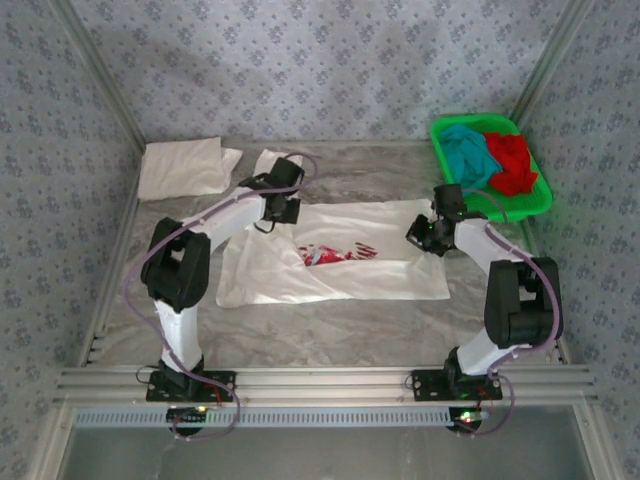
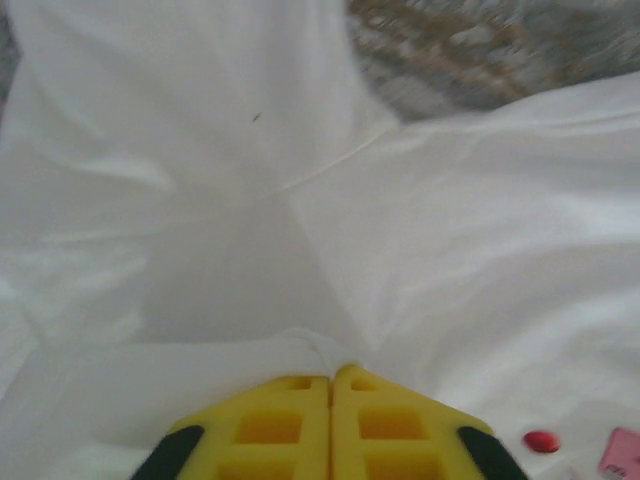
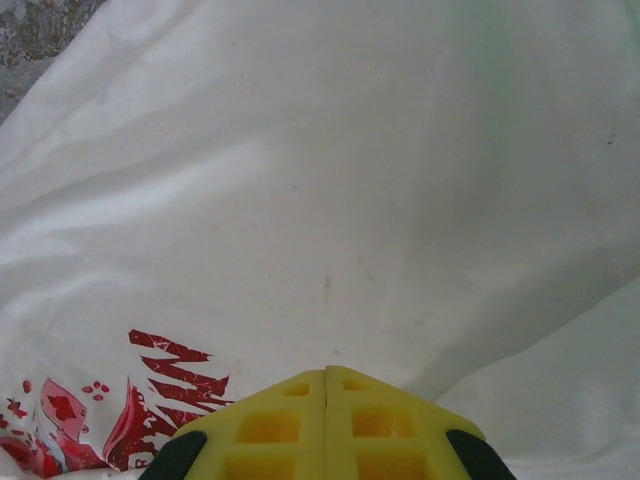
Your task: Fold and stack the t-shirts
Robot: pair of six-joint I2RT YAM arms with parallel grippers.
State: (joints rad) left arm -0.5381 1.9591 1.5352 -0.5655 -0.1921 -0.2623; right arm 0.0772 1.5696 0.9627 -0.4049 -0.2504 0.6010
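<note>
The white printed t-shirt [image 1: 330,255] lies spread mid-table, partly folded over its red print. My left gripper [image 1: 283,210] pinches a ridge of its cloth, yellow fingers [image 2: 270,420] pressed together. My right gripper [image 1: 425,235] is likewise clamped on its right edge. A folded white t-shirt [image 1: 183,165] lies at the far left. The teal t-shirt [image 1: 468,150] and red t-shirt [image 1: 510,160] sit in the green basket [image 1: 530,195].

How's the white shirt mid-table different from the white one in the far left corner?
The middle tee carries a red print; the corner tee looks plain. The middle tee lies spread wide; the corner tee is folded compact. Both are white cloth.
</note>
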